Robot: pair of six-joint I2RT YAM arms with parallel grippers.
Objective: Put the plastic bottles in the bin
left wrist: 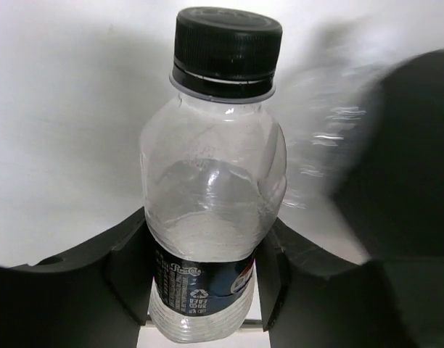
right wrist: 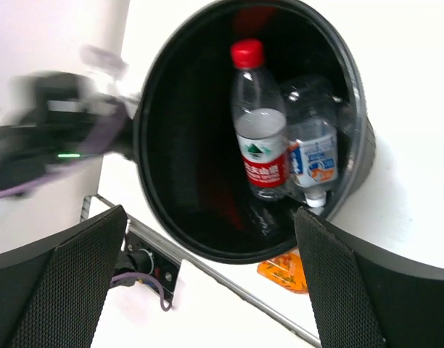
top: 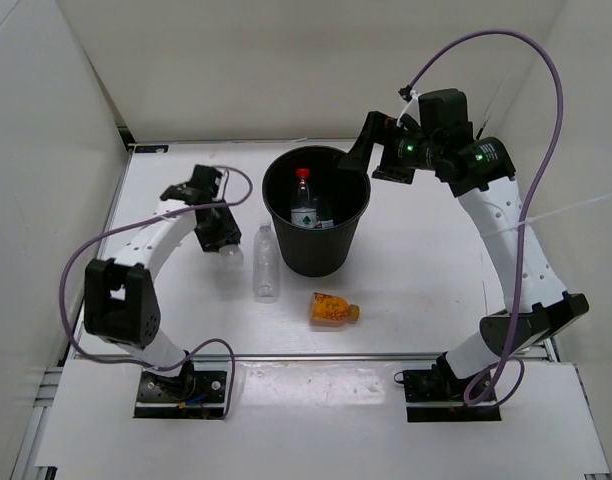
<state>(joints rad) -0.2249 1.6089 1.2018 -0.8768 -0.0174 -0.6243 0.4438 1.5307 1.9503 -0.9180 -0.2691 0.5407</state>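
left gripper (top: 226, 248): clamps black-capped bottle (left wrist: 211, 196), centre-left, for carrying to bin (top: 326, 255) | right gripper (right wrist: 210, 217): spread empty over bin, upper centre, drop pose

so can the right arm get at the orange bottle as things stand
Probably yes. The right hand is open and empty above the bin, and the orange bottle lies on the table nearer the arm's base, with nothing over it.

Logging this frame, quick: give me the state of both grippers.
Left gripper: closed on the black-capped clear bottle.
Right gripper: open, holding nothing, above the bin.
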